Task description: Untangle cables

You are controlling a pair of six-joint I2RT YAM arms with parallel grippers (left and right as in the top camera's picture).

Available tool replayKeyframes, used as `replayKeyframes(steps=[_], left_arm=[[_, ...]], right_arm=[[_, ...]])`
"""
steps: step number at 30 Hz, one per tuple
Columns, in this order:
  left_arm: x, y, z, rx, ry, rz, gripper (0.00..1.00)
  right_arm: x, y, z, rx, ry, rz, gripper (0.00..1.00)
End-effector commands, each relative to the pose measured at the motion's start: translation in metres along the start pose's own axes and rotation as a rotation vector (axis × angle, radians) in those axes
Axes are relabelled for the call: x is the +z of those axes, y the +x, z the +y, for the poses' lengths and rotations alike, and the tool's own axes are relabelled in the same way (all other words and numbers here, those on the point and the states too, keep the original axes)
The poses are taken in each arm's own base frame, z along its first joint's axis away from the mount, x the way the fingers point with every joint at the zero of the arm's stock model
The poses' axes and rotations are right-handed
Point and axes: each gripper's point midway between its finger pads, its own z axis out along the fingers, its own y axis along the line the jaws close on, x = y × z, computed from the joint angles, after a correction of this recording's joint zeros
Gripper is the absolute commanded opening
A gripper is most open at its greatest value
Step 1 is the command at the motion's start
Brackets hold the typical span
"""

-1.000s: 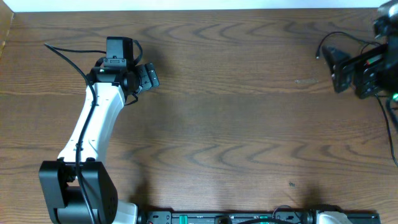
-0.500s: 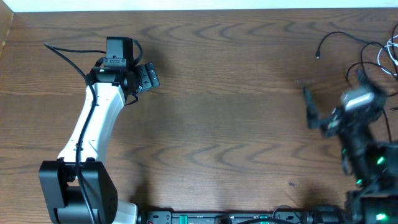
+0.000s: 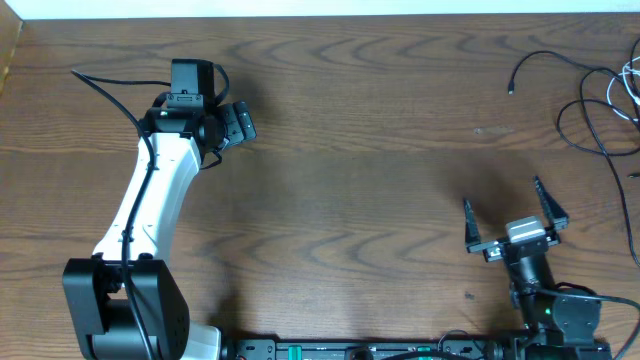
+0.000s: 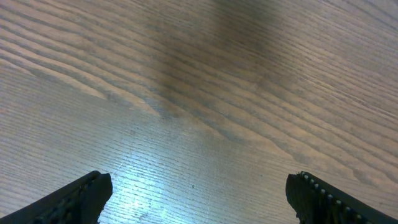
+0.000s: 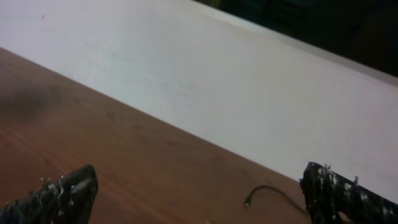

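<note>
Thin black cables [image 3: 590,105] lie looped at the far right of the table, one plug end [image 3: 511,90] pointing left. A white cable [image 3: 632,75] shows at the right edge beside them. My right gripper [image 3: 512,212] is open and empty near the front right, well in front of the cables. Its wrist view shows its gripper [image 5: 199,193] open and one black cable end [image 5: 264,193] far ahead. My left gripper [image 3: 240,122] is at the far left, away from the cables. Its wrist view shows its jaws [image 4: 199,193] open over bare wood.
A thicker black wire [image 3: 105,92] runs from the left arm toward the table's far left edge. A white wall [image 5: 205,74] borders the table's far side. The arm bases sit along the front edge.
My right arm has swung from the cables at the far right back toward the front right, and its gripper is open. The cables now lie uncovered. The left arm has not moved.
</note>
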Motion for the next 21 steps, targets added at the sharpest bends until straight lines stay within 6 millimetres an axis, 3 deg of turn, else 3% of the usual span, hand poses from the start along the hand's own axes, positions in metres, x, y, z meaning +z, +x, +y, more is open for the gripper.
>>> replayKeyframes(steps=[1,7,11,14,21], left_arm=[[-0.006,-0.008,0.0,-0.01,0.002,-0.024,0.95],[-0.006,-0.008,0.0,-0.01,0.002,-0.024,0.95],[-0.006,-0.008,0.0,-0.01,0.002,-0.024,0.95],[-0.006,-0.008,0.0,-0.01,0.002,-0.024,0.95],[-0.006,-0.008,0.0,-0.01,0.002,-0.024,0.95]], right_arm=[[-0.002,0.018,0.006,0.002,0.001,0.007,0.99],[-0.004,0.036,0.011,0.016,-0.014,0.071,0.99],[-0.007,0.059,0.021,0.054,-0.053,0.162,0.99],[-0.006,0.058,0.02,0.131,-0.043,0.16,0.99],[-0.006,0.058,0.02,0.131,-0.043,0.16,0.99]])
